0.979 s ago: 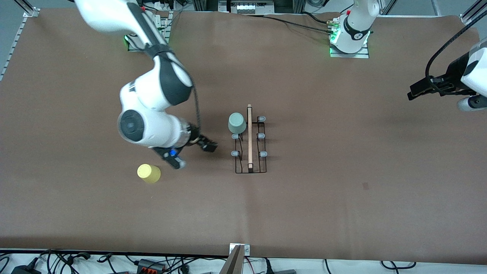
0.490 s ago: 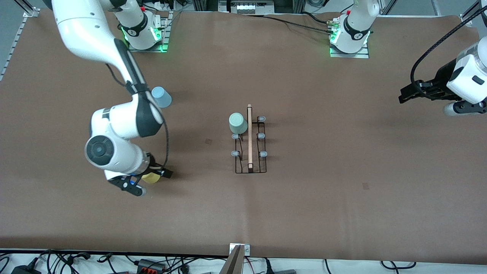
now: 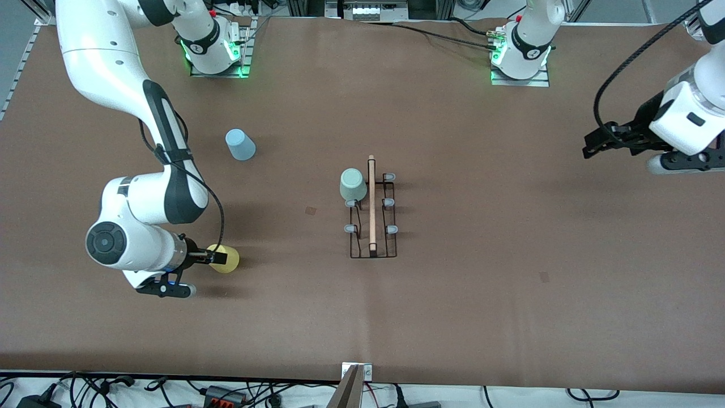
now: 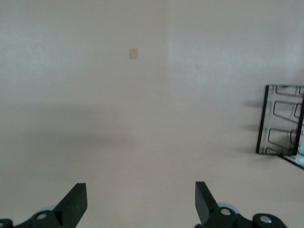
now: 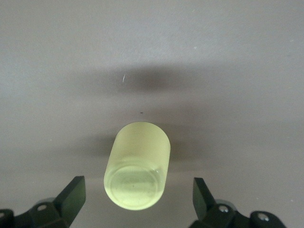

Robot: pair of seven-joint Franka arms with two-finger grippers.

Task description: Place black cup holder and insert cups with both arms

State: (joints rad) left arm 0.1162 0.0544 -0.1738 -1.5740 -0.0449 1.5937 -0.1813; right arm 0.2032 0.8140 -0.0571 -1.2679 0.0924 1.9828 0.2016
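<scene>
I have the right tool (image 5: 137,202) wide open and empty over the yellow cup (image 5: 137,171), which sits dead ahead at twelve o'clock, between the jaws.

A high front camera looks down the whole table (image 3: 453,317), while each wrist camera peers closely past its own fingertips.

The right gripper (image 3: 218,258) sits low with fingers (image 5: 71,197) spread wide, but well clear of the desk (image 3: 453,311). The left gripper (image 3: 592,148) waits above the desk's edge, fingers spread.
</scene>
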